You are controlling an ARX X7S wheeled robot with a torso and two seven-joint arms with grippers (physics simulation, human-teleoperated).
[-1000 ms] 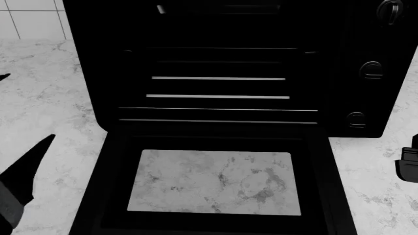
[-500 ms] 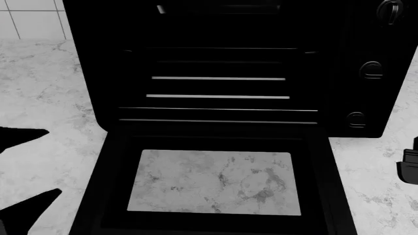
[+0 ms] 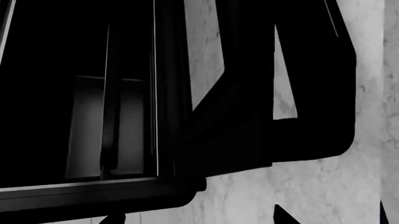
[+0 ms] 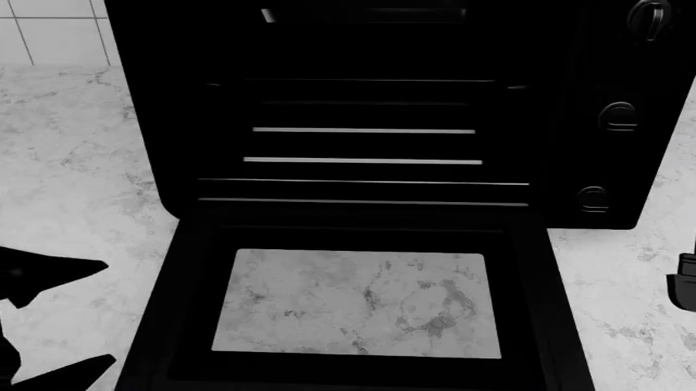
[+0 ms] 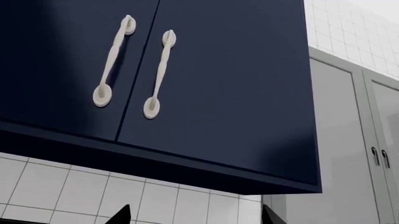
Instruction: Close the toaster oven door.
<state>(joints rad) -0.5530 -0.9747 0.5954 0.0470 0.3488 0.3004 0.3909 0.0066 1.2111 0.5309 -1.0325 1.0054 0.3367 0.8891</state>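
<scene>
The black toaster oven [image 4: 359, 49] stands on the marble counter, its wire racks [image 4: 364, 130] showing and three knobs [image 4: 618, 116] down its right side. The toaster oven door [image 4: 359, 236] lies flat open toward me, and the counter shows through its glass window [image 4: 359, 301]. My left gripper [image 4: 109, 310] is open and empty just left of the door's left edge. In the left wrist view the gripper [image 3: 196, 219] faces black oven parts [image 3: 74, 70] close up. My right gripper [image 4: 685, 281] shows only partly at the right edge. In the right wrist view it [image 5: 195, 217] is open and empty.
Marble counter [image 4: 65, 163] runs on both sides of the oven, with white wall tiles [image 4: 44, 32] behind. The right wrist view looks up at dark blue wall cabinets [image 5: 218, 84] with pale handles [image 5: 159, 74], and a grey cabinet [image 5: 349, 140] beside them.
My left gripper has moved right, toward the door's left edge, with its fingers spread. My right gripper has slid a little further out past the right edge. The door has not moved.
</scene>
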